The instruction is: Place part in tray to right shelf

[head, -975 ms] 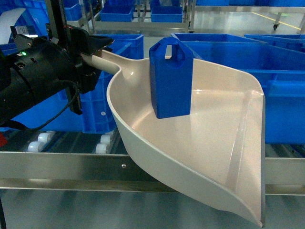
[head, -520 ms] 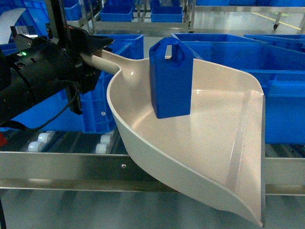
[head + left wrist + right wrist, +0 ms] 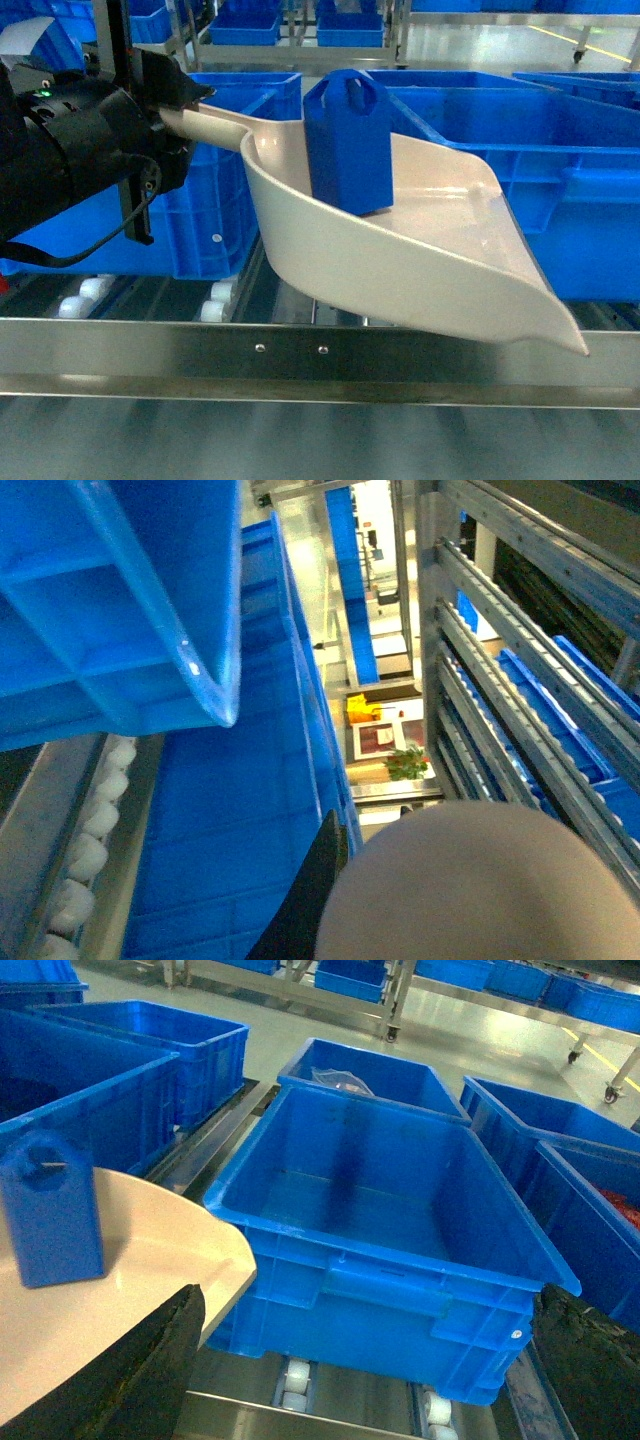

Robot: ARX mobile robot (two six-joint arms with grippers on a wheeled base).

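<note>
Left gripper (image 3: pixel 175 105), black, at upper left of head view: clenched on the long handle of the beige glossy dustpan-shaped tray (image 3: pixel 420 255). Tray held aloft over the brushed-metal front rail of the steel flow rack (image 3: pixel 320 350), rolled so its near wall faced the camera and its flat lip pointed to lower right; presumably tilted to carry the load toward the crates.

Small bright-blue plastic part (image 3: pixel 348 140), with handle loop on top, stood upright inside the tray near the handle end, at top centre. Not yet on the shelf.

Right gripper (image 3: pixel 365 1350): released, dark fingers (image 3: pixel 140 1370) spread wide at the lower corners of the right wrist view, grasping nothing, hovering before a large empty blue crate (image 3: pixel 390 1210) resting on white rollers (image 3: pixel 295 1380). Likely waiting clear of the tray.

Risk judged: part could topple or slide if tilt grew.
</note>
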